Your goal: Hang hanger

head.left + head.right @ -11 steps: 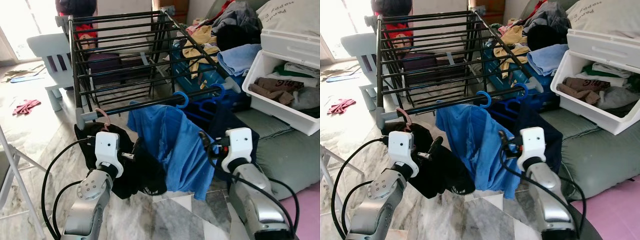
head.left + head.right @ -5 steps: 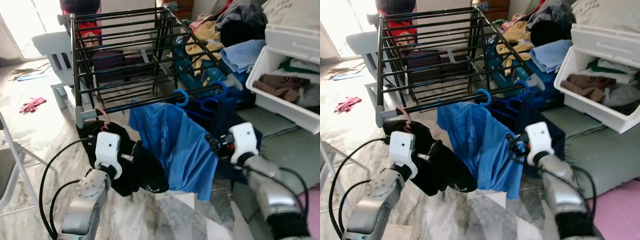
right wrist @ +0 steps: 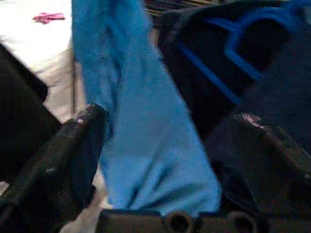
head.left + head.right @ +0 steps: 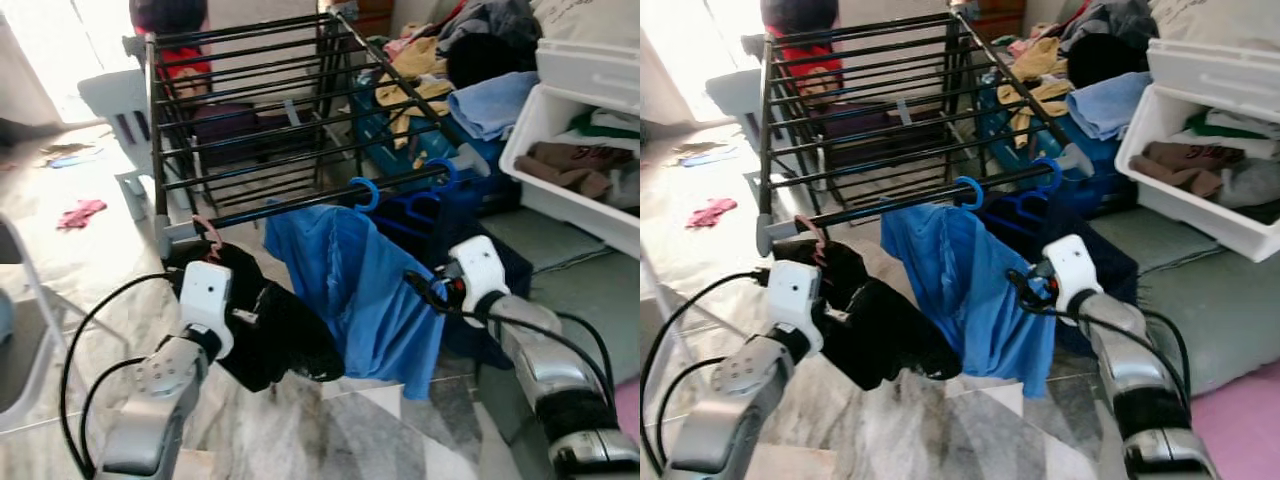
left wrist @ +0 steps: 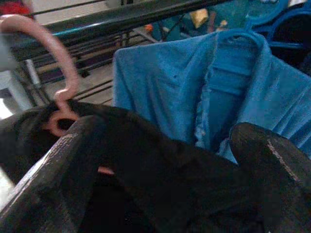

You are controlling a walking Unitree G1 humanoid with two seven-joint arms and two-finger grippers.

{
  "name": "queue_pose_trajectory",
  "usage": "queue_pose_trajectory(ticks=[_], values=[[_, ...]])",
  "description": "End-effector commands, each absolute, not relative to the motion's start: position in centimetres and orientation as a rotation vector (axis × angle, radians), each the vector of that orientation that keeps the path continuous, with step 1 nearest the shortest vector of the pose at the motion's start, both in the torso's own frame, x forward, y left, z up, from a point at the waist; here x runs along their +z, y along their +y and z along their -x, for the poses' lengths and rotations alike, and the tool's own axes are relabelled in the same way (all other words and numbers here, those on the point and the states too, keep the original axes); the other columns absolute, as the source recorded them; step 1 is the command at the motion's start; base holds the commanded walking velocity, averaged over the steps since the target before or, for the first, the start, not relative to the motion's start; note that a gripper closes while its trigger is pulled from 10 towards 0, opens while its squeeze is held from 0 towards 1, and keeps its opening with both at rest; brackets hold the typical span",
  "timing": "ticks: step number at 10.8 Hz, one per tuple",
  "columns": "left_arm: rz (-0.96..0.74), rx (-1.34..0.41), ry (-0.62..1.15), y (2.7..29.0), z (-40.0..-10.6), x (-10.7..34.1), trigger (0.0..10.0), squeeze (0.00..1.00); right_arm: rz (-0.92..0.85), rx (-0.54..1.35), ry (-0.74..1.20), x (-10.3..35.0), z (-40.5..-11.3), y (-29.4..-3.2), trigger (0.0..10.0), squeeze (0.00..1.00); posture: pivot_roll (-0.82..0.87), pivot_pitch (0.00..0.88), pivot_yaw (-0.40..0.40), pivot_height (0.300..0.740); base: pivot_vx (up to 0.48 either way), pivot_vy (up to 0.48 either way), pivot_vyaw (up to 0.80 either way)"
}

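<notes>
A black garment (image 4: 290,340) hangs on a pink hanger (image 4: 205,230) hooked over the front rail (image 4: 300,207) of a black drying rack. My left gripper (image 4: 255,300) is right at that garment, fingers (image 5: 53,184) spread open with the black cloth lying between them. Next to it a blue shirt (image 4: 360,280) hangs from a blue hanger (image 4: 362,192). A dark navy garment (image 4: 500,265) hangs on a second blue hanger (image 4: 440,175). At the blue shirt's right edge my right gripper (image 4: 425,288) is open, holding nothing.
A white bin (image 4: 560,200) of folded clothes sits on a grey cushion (image 4: 590,290) at the right, with a clothes pile behind it. A pale blue child's chair (image 4: 120,100) stands behind the rack. A pink cloth (image 4: 80,212) lies on the marble floor.
The whole view has shifted a little. My right arm has stretched further out, its gripper pointing at the blue shirt's edge. The left gripper stays at the black garment.
</notes>
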State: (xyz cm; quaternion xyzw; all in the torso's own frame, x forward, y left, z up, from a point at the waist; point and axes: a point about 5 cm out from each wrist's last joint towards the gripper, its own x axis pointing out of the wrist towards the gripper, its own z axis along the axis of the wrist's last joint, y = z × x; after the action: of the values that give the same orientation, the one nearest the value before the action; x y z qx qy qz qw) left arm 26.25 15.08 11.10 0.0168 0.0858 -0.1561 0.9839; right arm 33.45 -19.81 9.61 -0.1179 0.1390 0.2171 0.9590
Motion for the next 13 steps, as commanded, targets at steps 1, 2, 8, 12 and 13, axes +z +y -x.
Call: queue_pose_trajectory(ticks=[1, 2, 8, 12, 13], values=[[-0.049, -0.319, 0.177, 15.5, -26.0, 11.5, 10.0, 0.0, 0.266, 0.485, 0.263, 10.1, -34.2, -19.3, 10.0, 0.0, 0.03, 0.0, 0.111, 0.74, 0.0, 0.0, 0.0], [-0.053, -0.322, 0.181, 15.7, -25.8, 11.6, 10.0, 0.0, 0.281, 0.498, 0.253, 10.3, -34.5, -19.2, 10.0, 0.0, 0.03, 0.0, 0.112, 0.74, 0.0, 0.0, 0.0], [-0.084, -0.331, 0.186, 16.7, -25.1, 12.5, 10.0, 0.0, 0.332, 0.52, 0.2, 11.6, -36.5, -17.8, 10.0, 0.0, 0.09, 0.008, 0.138, 0.74, 0.0, 0.0, 0.0], [-0.047, -0.292, 0.136, 16.4, -25.2, 13.2, 10.0, 0.0, 0.264, 0.423, 0.127, 11.7, -35.9, -18.5, 10.0, 0.0, 0.05, 0.0, 0.128, 0.74, 0.0, 0.0, 0.0], [-0.054, -0.253, 0.126, 16.7, -25.1, 13.1, 10.0, 0.0, 0.201, 0.376, 0.088, 11.6, -34.8, -18.7, 10.0, 0.0, 0.03, 0.0, 0.126, 0.74, 0.0, 0.0, 0.0]])
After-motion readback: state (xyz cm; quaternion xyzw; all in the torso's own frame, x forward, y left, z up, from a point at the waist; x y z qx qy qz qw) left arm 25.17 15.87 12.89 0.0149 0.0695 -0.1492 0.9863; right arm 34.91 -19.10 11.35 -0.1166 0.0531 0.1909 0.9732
